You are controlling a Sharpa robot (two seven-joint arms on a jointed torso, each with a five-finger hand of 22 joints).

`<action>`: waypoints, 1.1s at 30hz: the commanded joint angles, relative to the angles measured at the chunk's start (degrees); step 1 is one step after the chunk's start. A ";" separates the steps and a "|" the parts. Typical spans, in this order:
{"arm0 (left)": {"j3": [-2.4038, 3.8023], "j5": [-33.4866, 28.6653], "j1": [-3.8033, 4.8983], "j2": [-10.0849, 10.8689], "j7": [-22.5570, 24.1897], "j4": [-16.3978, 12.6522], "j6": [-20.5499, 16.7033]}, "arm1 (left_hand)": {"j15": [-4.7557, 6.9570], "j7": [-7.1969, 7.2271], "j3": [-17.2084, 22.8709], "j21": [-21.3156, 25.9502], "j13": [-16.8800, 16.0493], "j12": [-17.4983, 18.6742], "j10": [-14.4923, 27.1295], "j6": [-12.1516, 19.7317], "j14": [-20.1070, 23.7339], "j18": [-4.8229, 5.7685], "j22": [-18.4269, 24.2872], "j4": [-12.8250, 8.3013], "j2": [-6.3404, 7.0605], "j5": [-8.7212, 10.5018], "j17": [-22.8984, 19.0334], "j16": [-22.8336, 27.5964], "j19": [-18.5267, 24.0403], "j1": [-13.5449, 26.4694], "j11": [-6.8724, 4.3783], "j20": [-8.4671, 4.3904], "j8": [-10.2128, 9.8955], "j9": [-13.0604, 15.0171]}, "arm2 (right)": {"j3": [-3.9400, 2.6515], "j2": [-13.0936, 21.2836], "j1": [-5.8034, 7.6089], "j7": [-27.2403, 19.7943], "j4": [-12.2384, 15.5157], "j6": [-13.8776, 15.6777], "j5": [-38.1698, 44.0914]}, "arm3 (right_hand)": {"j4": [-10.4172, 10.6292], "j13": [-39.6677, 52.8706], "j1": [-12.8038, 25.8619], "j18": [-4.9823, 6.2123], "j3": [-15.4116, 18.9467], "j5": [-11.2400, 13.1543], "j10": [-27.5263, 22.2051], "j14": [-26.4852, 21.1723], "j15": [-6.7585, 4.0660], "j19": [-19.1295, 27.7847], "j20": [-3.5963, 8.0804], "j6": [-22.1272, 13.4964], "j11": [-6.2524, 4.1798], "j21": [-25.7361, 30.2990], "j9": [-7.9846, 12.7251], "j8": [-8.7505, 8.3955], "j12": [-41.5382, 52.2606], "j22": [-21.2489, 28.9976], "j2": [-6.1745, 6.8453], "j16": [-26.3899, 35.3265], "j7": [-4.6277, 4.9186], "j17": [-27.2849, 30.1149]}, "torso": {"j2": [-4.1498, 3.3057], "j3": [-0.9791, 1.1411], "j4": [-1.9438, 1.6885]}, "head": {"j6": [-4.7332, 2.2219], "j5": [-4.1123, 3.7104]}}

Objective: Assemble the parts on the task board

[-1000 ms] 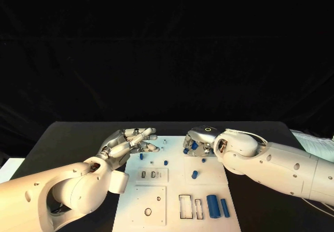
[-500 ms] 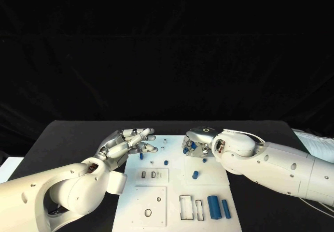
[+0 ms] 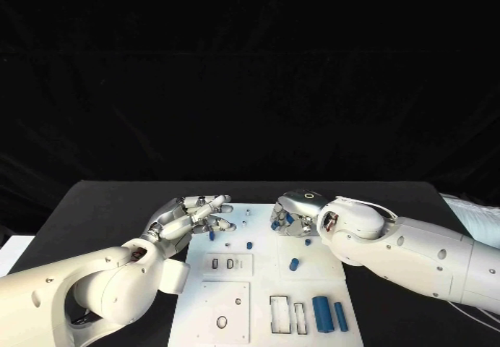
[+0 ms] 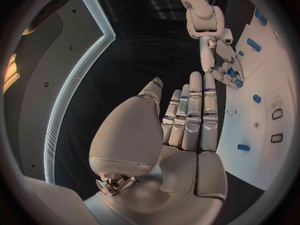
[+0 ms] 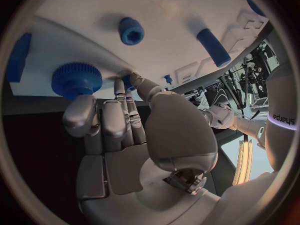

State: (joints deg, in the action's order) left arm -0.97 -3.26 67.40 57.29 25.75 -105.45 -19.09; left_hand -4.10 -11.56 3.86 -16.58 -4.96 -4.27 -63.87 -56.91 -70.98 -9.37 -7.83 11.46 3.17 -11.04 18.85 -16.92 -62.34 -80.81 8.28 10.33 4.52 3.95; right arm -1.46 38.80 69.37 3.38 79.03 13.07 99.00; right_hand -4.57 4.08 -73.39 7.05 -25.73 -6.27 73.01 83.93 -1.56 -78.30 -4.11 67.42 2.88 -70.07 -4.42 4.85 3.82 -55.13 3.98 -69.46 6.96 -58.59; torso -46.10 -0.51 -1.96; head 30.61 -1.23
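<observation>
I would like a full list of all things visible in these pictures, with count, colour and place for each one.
task board: one, white, middle of the table.
table: one, black, under the board.
large blocks: two, blue, side by side at the board's near right.
small pegs: several, blue, scattered over the board's middle and far part; exact count unclear.
gear: one, blue, at the board's far edge, by the right hand's fingertips.
rectangular slots: several, cut into the board's near and middle parts.
left hand: one, silver, over the board's far left, fingers apart, holding nothing.
right hand: one, silver, at the board's far right edge; grip unclear.
</observation>
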 commanded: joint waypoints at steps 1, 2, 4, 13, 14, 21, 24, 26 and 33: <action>0.05 -0.13 0.09 0.07 0.19 0.05 0.30 | -0.27 -0.43 0.02 -0.16 0.05 0.26 0.32 0.14 0.27 -0.97 -0.07 -0.33 -0.57 0.27 0.07 -0.32 -0.44 -0.05 -0.01 0.15 -0.30 -0.06 | -0.38 -0.09 0.23 -0.48 0.52 5.31 -1.32 | 0.36 0.07 -0.10 -0.79 -0.30 0.35 0.43 2.02 -0.30 -0.32 0.18 0.85 -0.01 -0.30 -1.09 0.23 0.16 -0.26 -1.13 -0.34 -0.44 -0.10 | -0.23 -0.08 -0.03 | -0.43 -0.02; 0.05 -0.13 0.10 0.10 0.19 0.10 0.27 | -0.27 -0.43 0.02 -0.16 0.05 0.26 0.32 0.14 0.27 -0.97 -0.07 -0.33 -0.57 0.27 0.07 -0.32 -0.44 -0.05 -0.01 0.15 -0.30 -0.06 | -0.46 -0.23 0.36 -0.26 0.48 5.82 -1.47 | 0.42 0.07 -0.09 -0.80 -0.33 0.38 0.46 2.02 -0.31 -0.32 0.19 0.88 -0.02 -0.35 -1.11 0.23 0.14 -0.31 -1.15 -0.38 -0.46 -0.14 | -0.23 -0.12 -0.08 | -0.61 -0.07; 0.05 -0.14 0.11 0.16 0.19 0.19 0.21 | -0.28 -0.45 0.05 -0.15 0.06 0.29 0.36 0.17 0.33 -0.97 -0.08 -0.40 -0.59 0.28 0.16 -0.35 -0.43 -0.11 0.00 0.16 -0.34 -0.06 | -0.57 -0.69 0.61 0.30 0.10 6.81 -1.70 | 0.59 0.05 -0.07 -0.81 -0.44 0.53 0.51 2.01 -0.33 -0.30 0.21 0.91 -0.04 -0.44 -1.17 0.21 0.07 -0.40 -1.19 -0.48 -0.49 -0.23 | -0.31 -0.16 -0.12 | -0.76 -0.07; 0.05 -0.43 0.20 0.42 0.22 0.69 0.04 | -0.32 -0.51 0.09 -0.13 0.06 0.36 0.43 0.24 0.49 -0.96 -0.08 -0.57 -0.59 0.28 0.33 -0.39 -0.40 -0.24 0.05 0.17 -0.42 -0.06 | -0.70 -4.21 1.19 1.52 -3.02 9.13 -2.03 | 1.18 -0.17 -0.09 -0.89 -0.87 1.03 -0.09 1.89 -0.20 -0.15 0.15 0.48 0.17 -0.92 -1.30 -0.25 -0.32 -0.94 -0.71 -0.64 -0.27 -0.23 | -0.73 -0.06 -0.25 | -1.02 0.17; 0.05 -0.43 0.21 0.45 0.23 0.73 0.02 | -0.32 -0.51 0.09 -0.13 0.06 0.36 0.43 0.24 0.50 -0.96 -0.08 -0.58 -0.59 0.28 0.33 -0.39 -0.40 -0.24 0.05 0.17 -0.42 -0.06 | -0.70 -4.58 1.21 1.57 -3.23 9.27 -2.04 | 1.18 -0.17 -0.09 -0.89 -0.87 1.03 -0.09 1.89 -0.20 -0.15 0.15 0.48 0.17 -0.92 -1.30 -0.25 -0.32 -0.94 -0.71 -0.64 -0.27 -0.23 | -0.77 -0.08 -0.34 | -0.98 0.19; 0.05 -0.46 0.27 0.63 0.29 0.82 -0.06 | -0.35 -0.52 0.09 -0.10 0.06 0.39 0.46 0.26 0.64 -0.95 -0.07 -0.64 -0.59 0.29 0.41 -0.38 -0.34 -0.28 0.07 0.19 -0.45 -0.06 | -0.65 -7.04 1.27 2.11 -5.21 8.66 -1.80 | 1.30 -0.22 -0.14 -0.90 -1.01 1.11 -0.31 1.88 -0.14 -0.09 0.10 0.33 0.25 -1.04 -1.33 -0.41 -0.35 -1.07 -0.51 -0.75 -0.18 -0.32 | -1.14 -0.22 -0.35 | -1.08 0.28; 0.05 -0.46 0.30 0.65 0.27 0.82 -0.11 | -0.35 -0.52 0.09 -0.10 0.06 0.39 0.46 0.26 0.64 -0.95 -0.07 -0.65 -0.59 0.29 0.41 -0.38 -0.34 -0.28 0.07 0.19 -0.45 -0.06 | -0.60 -8.02 1.28 2.30 -6.40 8.18 -1.74 | 1.40 -0.24 -0.11 -0.92 -1.05 1.17 -0.41 1.87 -0.11 -0.07 0.07 0.26 0.30 -1.11 -1.34 -0.48 -0.35 -1.15 -0.43 -0.79 -0.14 -0.35 | -1.38 -0.32 -0.46 | -1.19 0.32; 0.05 -0.46 0.31 0.62 0.25 0.82 -0.14 | -0.36 -0.53 0.09 -0.08 0.06 0.39 0.47 0.27 0.69 -0.94 -0.07 -0.66 -0.60 0.29 0.43 -0.37 -0.32 -0.28 0.08 0.20 -0.45 -0.06 | -0.55 -8.62 1.28 2.29 -7.08 7.83 -1.72 | 1.50 -0.25 -0.08 -0.92 -1.08 1.22 -0.51 1.87 -0.08 -0.05 0.05 0.19 0.34 -1.16 -1.35 -0.55 -0.36 -1.20 -0.36 -0.85 -0.10 -0.41 | -1.55 -0.38 -0.55 | -1.20 0.24; 0.05 -0.46 0.39 0.74 0.24 0.65 -0.22 | -0.37 -0.54 0.09 -0.07 0.06 0.41 0.48 0.28 0.75 -0.94 -0.06 -0.68 -0.60 0.29 0.46 -0.36 -0.30 -0.28 0.09 0.21 -0.47 -0.06 | -0.44 -9.86 1.29 2.09 -8.04 6.99 -1.70 | 1.65 -0.26 -0.01 -0.92 -1.11 1.27 -0.58 1.86 -0.04 -0.01 0.01 0.14 0.38 -1.21 -1.37 -0.61 -0.35 -1.23 -0.30 -0.91 -0.06 -0.46 | -2.02 -0.51 -0.83 | -1.38 0.08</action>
State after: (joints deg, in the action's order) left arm -0.97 -3.55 67.67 58.00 25.66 -104.63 -19.40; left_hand -4.52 -11.76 3.89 -16.58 -4.97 -4.17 -63.88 -56.70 -70.55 -9.36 -7.81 11.12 2.95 -11.04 19.26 -16.92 -62.33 -81.03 8.28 10.33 4.26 3.96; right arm -1.97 29.12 70.73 5.15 71.20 21.09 96.97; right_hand -3.20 3.88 -73.51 7.05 -26.86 -4.94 72.83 83.92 -1.55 -78.29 -4.11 67.36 3.13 -71.01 -4.42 3.85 3.83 -56.29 3.69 -70.02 6.89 -58.97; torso -47.84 -0.93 -2.61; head 29.31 -1.12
